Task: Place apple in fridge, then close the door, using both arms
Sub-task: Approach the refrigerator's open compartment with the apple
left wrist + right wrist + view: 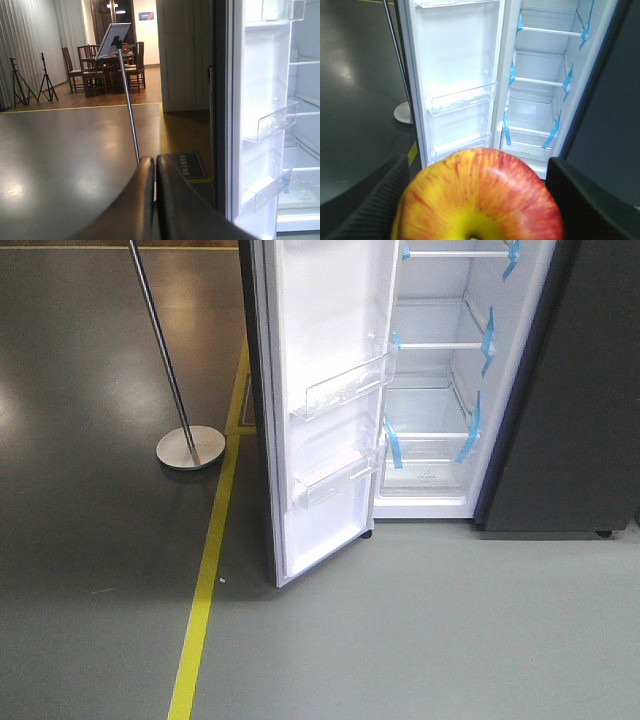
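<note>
In the front view a stand [190, 448] with a round foot sits at centre left on the floor [90, 570], and a yellow line [205, 570] runs down beside it. Next comes the door [325, 330], swung wide, its white inner face and clear door bins [345, 385] showing. Right of that the fridge [430, 475] stands open, its glass shelves [440, 345] bare and edged with blue tape [487, 340]. The left pincer [155, 162] is closed on nothing, its two dark fingers pressed together at the bottom centre of its own view. The right pincer [479, 215] grips the apple [480, 182], which fills the bottom centre of the right wrist view, well short of the fridge, with dark fingers [375, 205] on either flank. The apple looks firm, smooth-skinned and fairly light. It would likely bruise under a hard squeeze and roll on glass (so a level set-down matters), and the widest girth is the sound place to hold it. Being round, it has no real long axis; its dimple sits at the frame's bottom edge, so its core seems to point back toward the camera.
</note>
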{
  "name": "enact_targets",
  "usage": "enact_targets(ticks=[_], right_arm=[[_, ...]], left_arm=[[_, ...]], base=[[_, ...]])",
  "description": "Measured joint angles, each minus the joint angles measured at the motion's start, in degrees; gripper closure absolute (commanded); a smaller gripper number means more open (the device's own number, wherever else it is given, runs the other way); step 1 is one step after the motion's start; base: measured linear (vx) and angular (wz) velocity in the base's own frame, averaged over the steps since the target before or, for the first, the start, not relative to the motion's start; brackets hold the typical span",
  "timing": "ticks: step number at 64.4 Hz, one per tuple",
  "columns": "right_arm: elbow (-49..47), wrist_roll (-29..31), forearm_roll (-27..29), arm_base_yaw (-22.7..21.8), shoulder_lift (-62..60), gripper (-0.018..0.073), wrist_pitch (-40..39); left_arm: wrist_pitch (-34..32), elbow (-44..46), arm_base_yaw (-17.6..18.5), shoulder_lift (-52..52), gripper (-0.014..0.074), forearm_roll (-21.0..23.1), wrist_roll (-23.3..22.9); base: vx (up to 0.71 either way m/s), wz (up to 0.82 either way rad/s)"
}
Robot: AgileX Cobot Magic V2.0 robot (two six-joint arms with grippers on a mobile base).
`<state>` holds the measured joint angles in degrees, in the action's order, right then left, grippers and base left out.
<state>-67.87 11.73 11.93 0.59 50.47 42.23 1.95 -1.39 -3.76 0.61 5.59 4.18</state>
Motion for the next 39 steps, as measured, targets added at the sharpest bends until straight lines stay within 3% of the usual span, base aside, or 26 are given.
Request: enact_targets(ticks=[39], right_arm=[[0.0, 0.0, 0.0, 0.0, 0.0, 0.0461, 0.0]], left_arm=[[0.0, 0.0, 0.0, 0.0, 0.0603, 0.0, 0.0]], base=[[0.12, 0.02]])
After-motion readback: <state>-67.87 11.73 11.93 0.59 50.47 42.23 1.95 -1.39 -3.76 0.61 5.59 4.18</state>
